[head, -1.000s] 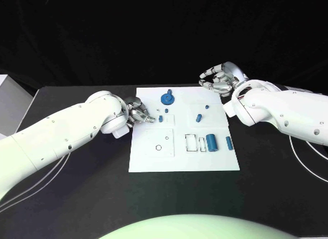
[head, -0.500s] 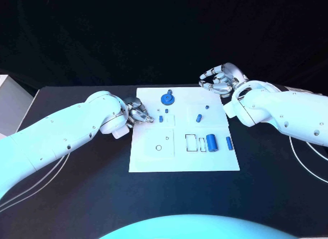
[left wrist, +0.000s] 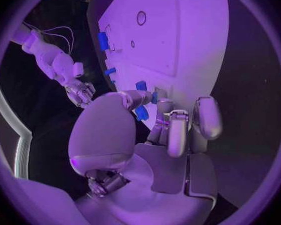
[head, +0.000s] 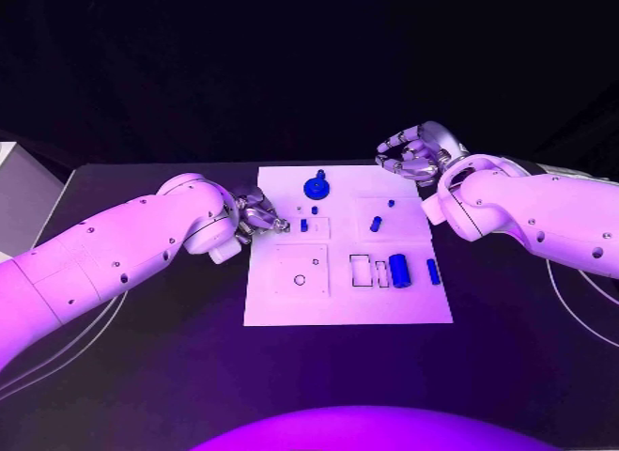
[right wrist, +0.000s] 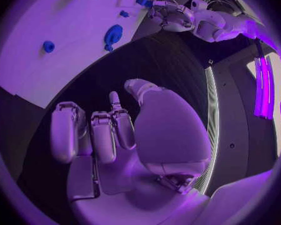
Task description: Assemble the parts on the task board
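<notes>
Black table (head: pixel 147 376), white task board (head: pixel 343 305) with scattered blue parts (head: pixel 401 270).

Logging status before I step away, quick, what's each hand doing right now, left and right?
Left hand: at the task board's left edge, pinching a small blue part.
Right hand: fingers curled in, holding nothing, off the board's far right corner.

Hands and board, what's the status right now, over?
Left hand at board's left edge, fingers by a small blue part, grip unclear. Right hand curled, empty, off the far corner. Nothing in the way.
</notes>
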